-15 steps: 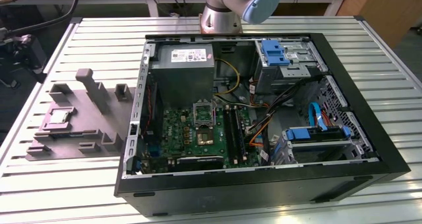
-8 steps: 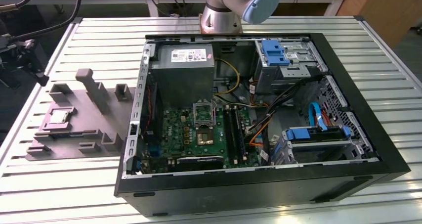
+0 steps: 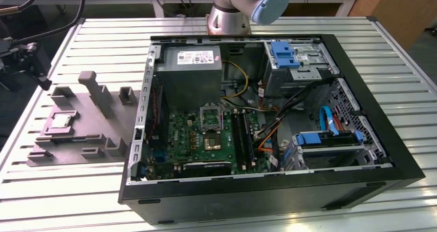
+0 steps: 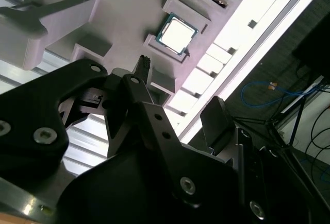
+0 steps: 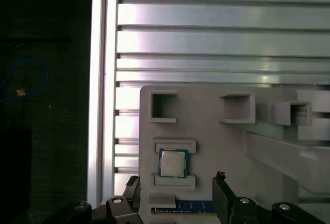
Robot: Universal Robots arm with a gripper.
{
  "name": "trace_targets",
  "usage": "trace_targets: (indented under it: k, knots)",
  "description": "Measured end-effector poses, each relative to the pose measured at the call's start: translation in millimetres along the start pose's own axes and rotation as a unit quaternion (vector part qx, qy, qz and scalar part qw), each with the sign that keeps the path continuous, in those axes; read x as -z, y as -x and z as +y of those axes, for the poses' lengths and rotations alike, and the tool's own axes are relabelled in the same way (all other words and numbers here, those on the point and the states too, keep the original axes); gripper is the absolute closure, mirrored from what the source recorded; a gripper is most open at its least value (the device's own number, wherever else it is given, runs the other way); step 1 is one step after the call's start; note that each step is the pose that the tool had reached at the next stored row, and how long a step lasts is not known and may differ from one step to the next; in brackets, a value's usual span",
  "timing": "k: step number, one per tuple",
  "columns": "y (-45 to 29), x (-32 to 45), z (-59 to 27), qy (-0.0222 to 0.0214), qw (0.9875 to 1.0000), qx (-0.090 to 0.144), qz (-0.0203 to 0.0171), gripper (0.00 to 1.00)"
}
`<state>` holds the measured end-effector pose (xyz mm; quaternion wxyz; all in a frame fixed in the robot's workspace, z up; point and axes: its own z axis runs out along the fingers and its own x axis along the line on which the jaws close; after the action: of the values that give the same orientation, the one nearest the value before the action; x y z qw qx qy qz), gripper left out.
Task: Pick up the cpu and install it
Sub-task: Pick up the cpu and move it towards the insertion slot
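cpu (image 5: pixel 172 162): lies flat in a recess of the grey tray (image 5: pixel 227 147) on the table (image 5: pixel 206 38).
jaws: spread wide, empty, tips high up and off to the side of the cpu, not touching it.

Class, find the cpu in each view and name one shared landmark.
Exterior view: the cpu lies on the tray, at the exterior view's left of the computer case.
First wrist view: cpu in the tray's recess, ahead of the gripper.
Second wrist view: cpu in that recess.
Shared landmark: the tray.
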<state>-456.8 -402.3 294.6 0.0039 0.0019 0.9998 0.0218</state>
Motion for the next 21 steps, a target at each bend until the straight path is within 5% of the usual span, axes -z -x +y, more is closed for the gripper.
trace_targets:
  k: [14, 21]
  knots:
    - [0.0, -1.9, -0.1, 0.0001, 1.0000, 0.000, 0.0000, 0.34]
    - [-0.1, -11.7, -3.1, 0.0000, 1.0000, -0.001, 0.0001, 0.34]
